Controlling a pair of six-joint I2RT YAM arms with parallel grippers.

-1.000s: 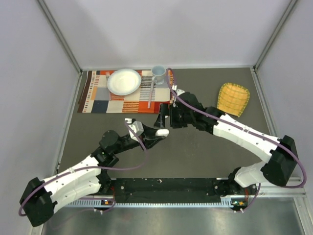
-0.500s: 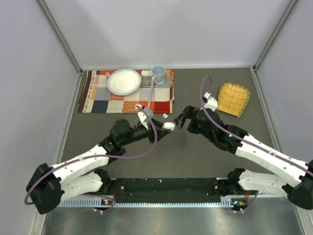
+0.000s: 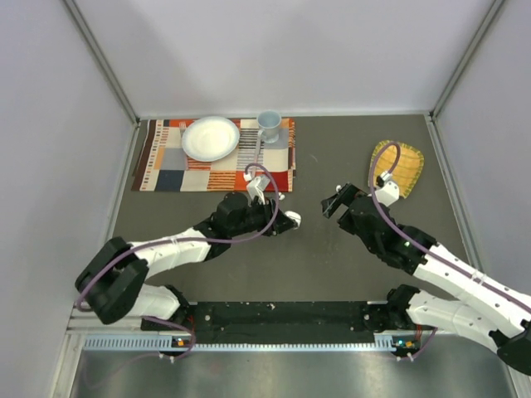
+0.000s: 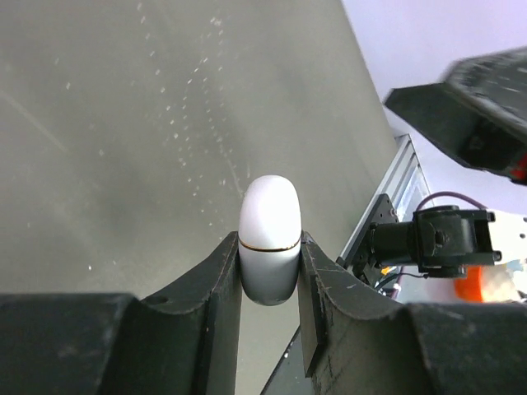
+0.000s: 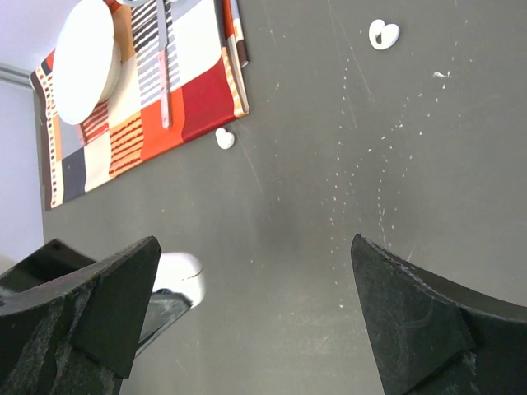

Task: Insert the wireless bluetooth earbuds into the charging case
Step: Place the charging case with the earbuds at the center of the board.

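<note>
Overall: we see two arms reaching over a dark tabletop (image 3: 332,265), their tools facing each other near the middle but apart.
Left tool (image 3: 280,220): clamped on the case, one finger on each of its long sides.
Case (image 4: 268,222): a smooth white oval held between the left fingers. Its rounded end sticks out past the fingertips, and a thin seam runs round it at the level of the fingertips, with the lid closed. It is held clear of the tabletop.
Right tool (image 3: 336,201): fingers spread wide apart and holding nothing, near the case and pointing towards it.
Earbuds (image 5: 224,138): we count small white pieces lying loose on the tabletop, none of them in the case. One lies just off the mat's near right corner, near the left tool. The other earbud (image 5: 384,34) lies farther back, to the right of the mat and well apart from the first. Its outline is heart-like, and we cannot tell whether it is one bud or two touching.
Mat (image 3: 174,170): a striped orange, red and white cloth at the far left of the tabletop.
Plate (image 3: 210,138): white, resting on the mat.
Mug (image 3: 268,124): pale, standing on the mat's far right corner, just beside the plate.
Yellow dish (image 3: 406,178): woven-looking, at the far right, with the right arm's cable crossing in front of it.
</note>
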